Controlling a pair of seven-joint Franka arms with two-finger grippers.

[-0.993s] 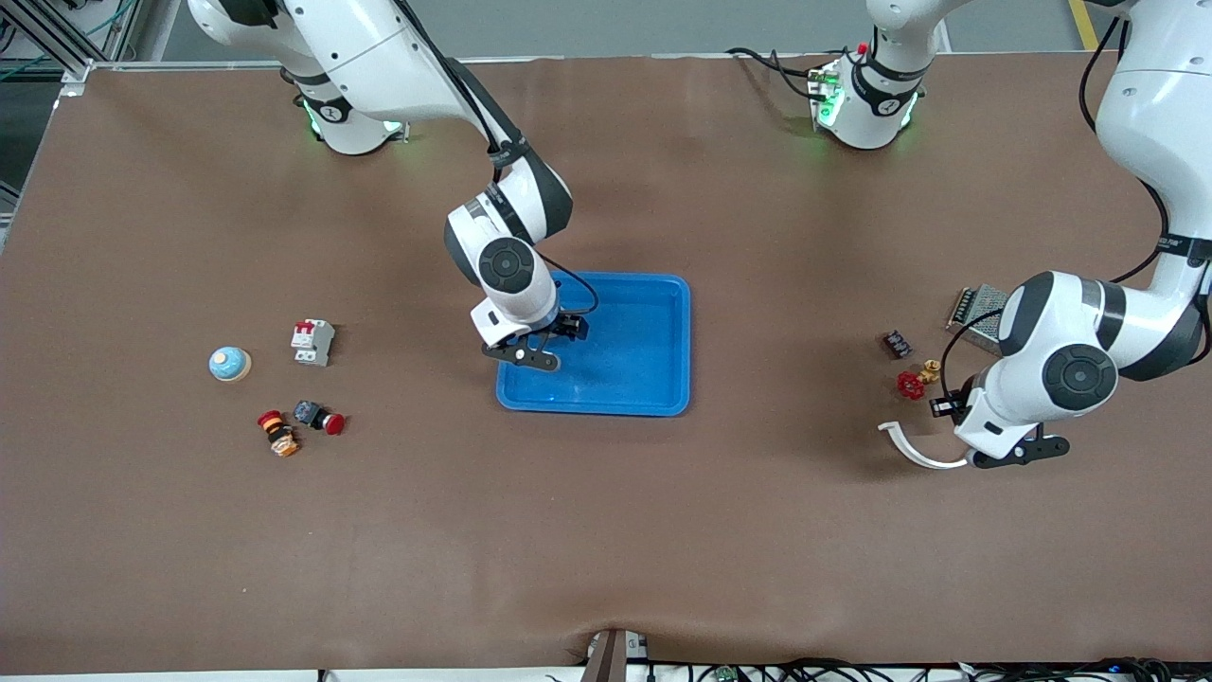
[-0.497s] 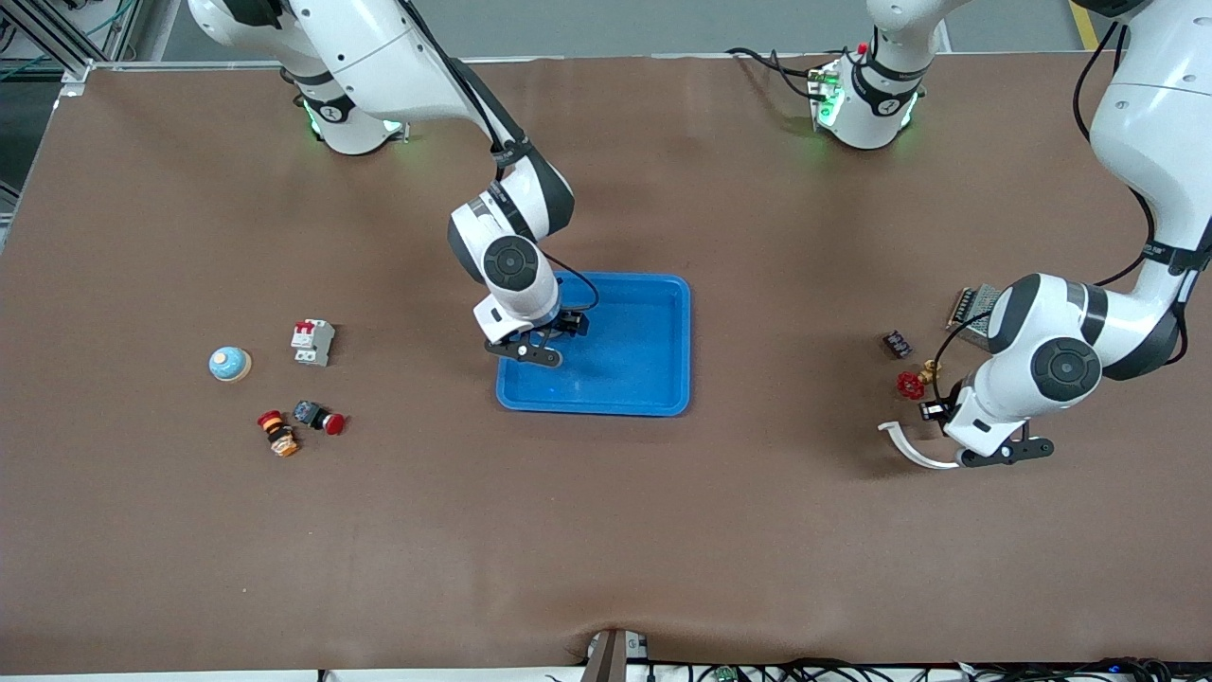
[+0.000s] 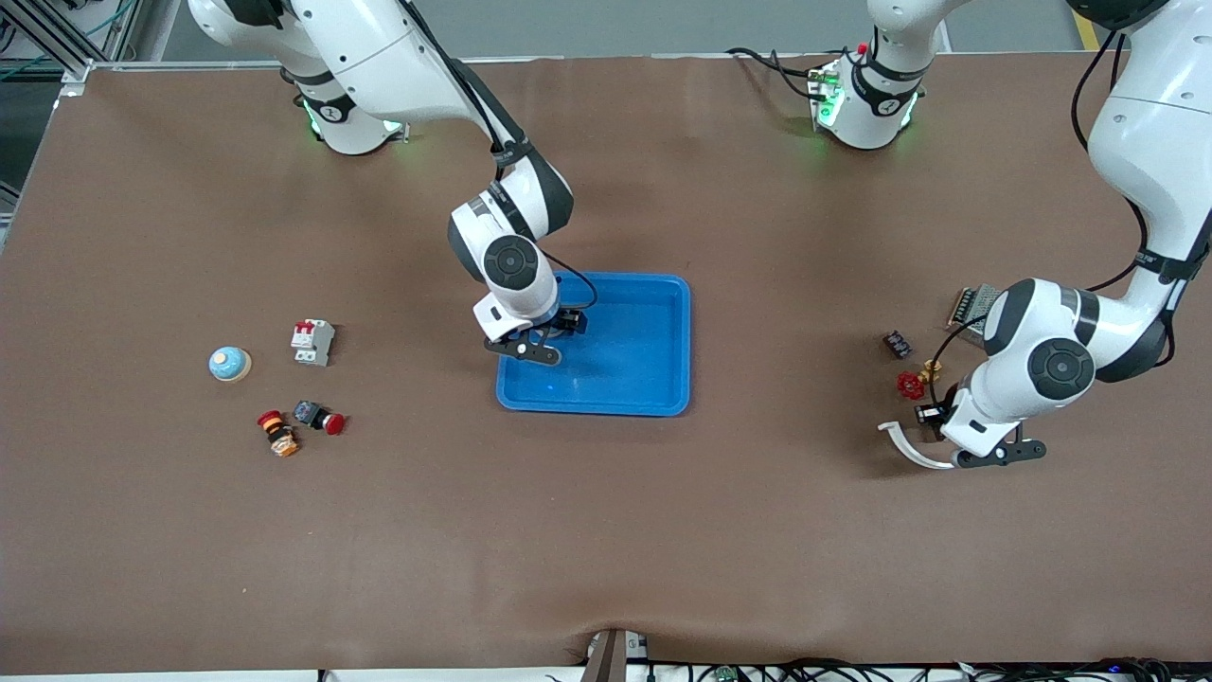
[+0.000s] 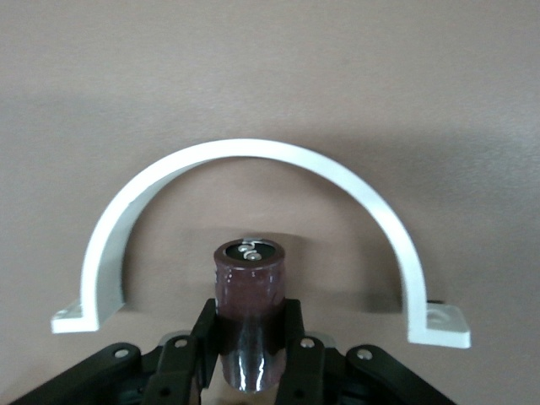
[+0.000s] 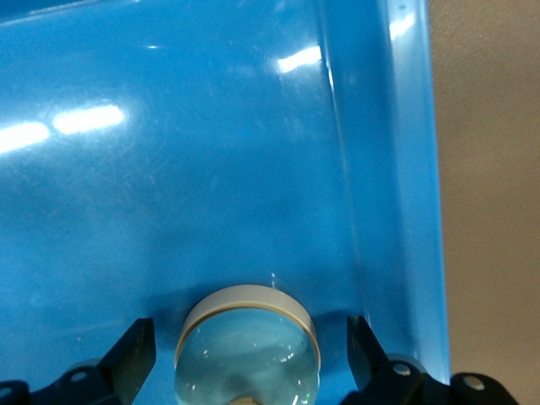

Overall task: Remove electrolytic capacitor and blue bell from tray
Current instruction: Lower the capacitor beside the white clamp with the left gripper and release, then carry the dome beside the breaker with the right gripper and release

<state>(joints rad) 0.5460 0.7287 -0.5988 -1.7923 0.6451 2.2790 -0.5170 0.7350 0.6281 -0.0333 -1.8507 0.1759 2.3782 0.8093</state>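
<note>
- Right now I am holding the dark maroon cylindrical electrolytic capacitor (image 4: 248,316) pinched in the left gripper (image 4: 250,337), already out of the shallow bright-blue plastic tray (image 3: 653,379) and low over the brown mat toward the left arm's end of the table.
- It is hanging inside the curve of a white half-round pipe clamp (image 4: 253,169), presumably for setting down.
- I am keeping the right gripper (image 5: 245,359) spread wide, its fingers straddling the smooth domed blue bell (image 5: 247,350) in the tray near its rim.
- Glossy plastic is reflecting the lamps; the capacitor's sleeve is shining too.
</note>
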